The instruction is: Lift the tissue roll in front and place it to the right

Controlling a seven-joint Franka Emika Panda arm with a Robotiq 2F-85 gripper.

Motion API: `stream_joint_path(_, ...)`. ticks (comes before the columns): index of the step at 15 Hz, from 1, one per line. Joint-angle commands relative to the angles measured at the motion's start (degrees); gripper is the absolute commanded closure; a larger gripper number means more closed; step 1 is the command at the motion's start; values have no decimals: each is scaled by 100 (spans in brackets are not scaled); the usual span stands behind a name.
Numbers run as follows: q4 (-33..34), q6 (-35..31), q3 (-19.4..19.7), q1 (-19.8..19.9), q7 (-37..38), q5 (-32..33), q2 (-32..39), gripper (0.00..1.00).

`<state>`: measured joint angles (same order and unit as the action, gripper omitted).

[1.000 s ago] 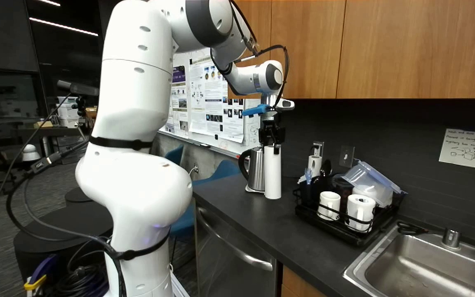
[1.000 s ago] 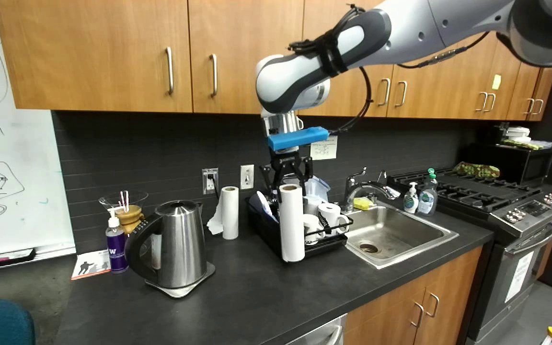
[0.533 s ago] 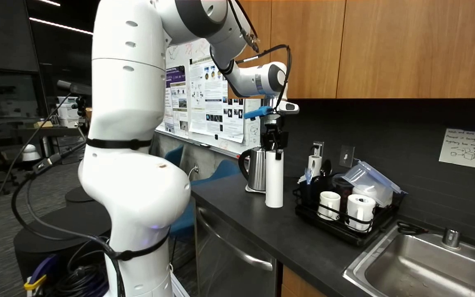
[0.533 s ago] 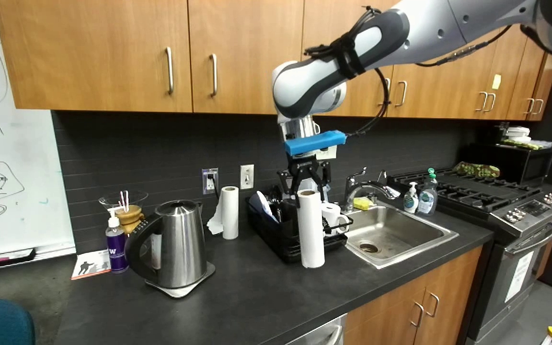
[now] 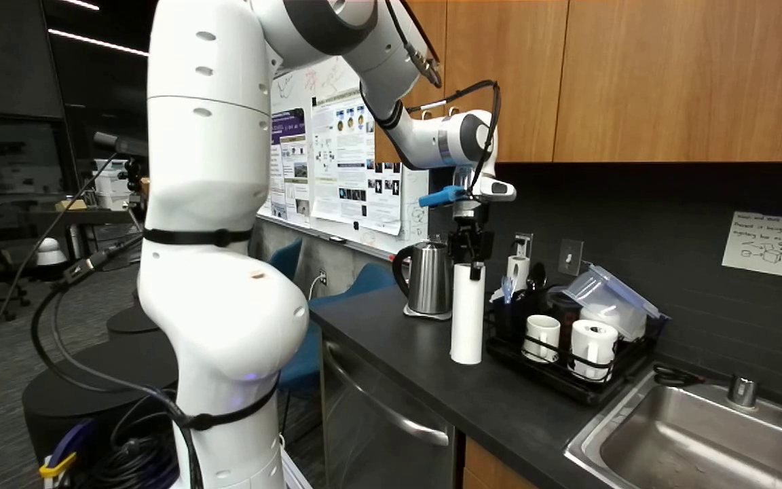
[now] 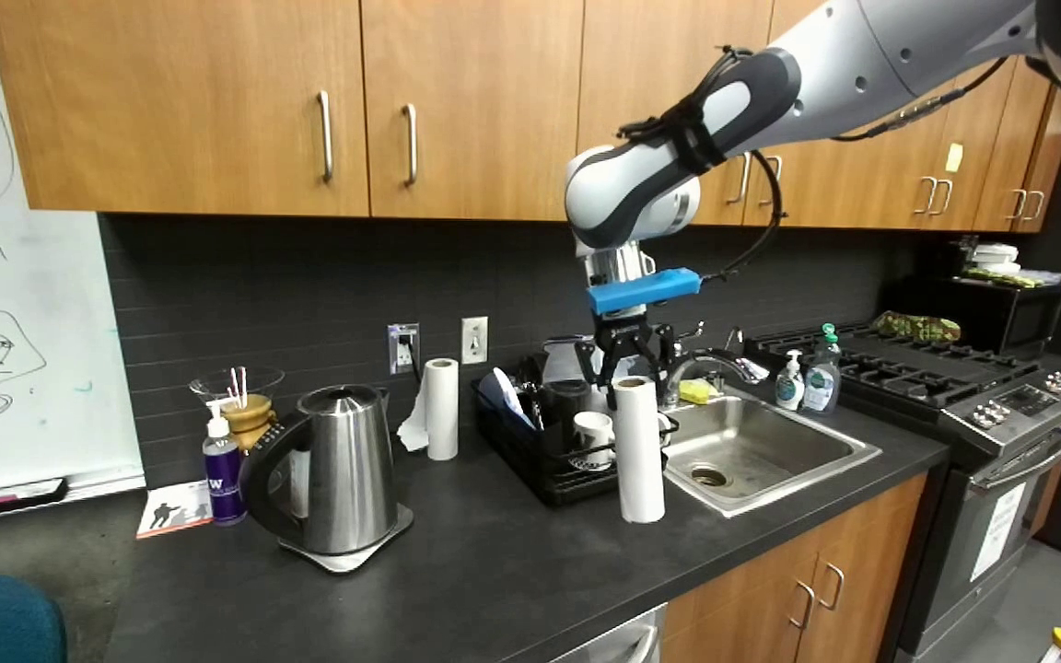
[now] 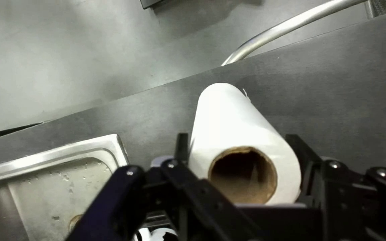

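The white tissue roll (image 5: 468, 319) is upright with a slight tilt. It also shows in both exterior views (image 6: 641, 456) and in the wrist view (image 7: 235, 117), where its brown cardboard core faces the camera. My gripper (image 7: 237, 139) is shut on the roll's upper end, one finger on each side. The gripper also shows in both exterior views (image 5: 468, 268) (image 6: 637, 382), pointing down. The roll's lower end is close over the dark counter (image 6: 484, 571), in front of the dish rack. I cannot tell whether it touches the counter.
A black dish rack (image 6: 549, 479) with mugs (image 5: 542, 337) stands beside the roll, towards the wall. The sink (image 6: 770, 451) lies to the right. A steel kettle (image 6: 346, 470) and a second, smaller paper roll (image 6: 442, 410) stand to the left. Wooden cabinets (image 6: 475, 110) hang above.
The arm has carried the roll to the right, past the dish rack's front and towards the sink, and slightly lower in both exterior views. The grip on the roll has stayed the same.
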<state>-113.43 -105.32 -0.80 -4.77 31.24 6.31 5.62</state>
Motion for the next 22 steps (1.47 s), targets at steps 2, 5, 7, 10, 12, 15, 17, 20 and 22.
stream_joint_path(2,-241,-359,139,247,-53,-90,-167,55)
stream_joint_path(5,-167,-579,232,368,-82,-40,-58,55)
stream_joint_path(7,-141,-711,287,428,-96,-31,-20,55)
stream_joint_path(10,-133,-909,343,501,-135,-107,92,55)
stream_joint_path(12,-125,-1008,358,523,-153,-156,173,55)
stream_joint_path(15,-47,-1196,354,511,-216,-332,377,55)
stream_joint_path(17,2,-1323,345,489,-293,-402,505,55)
stream_joint_path(20,13,-1492,346,467,-394,-440,597,55)
stream_joint_path(22,11,-1629,356,467,-442,-442,677,55)
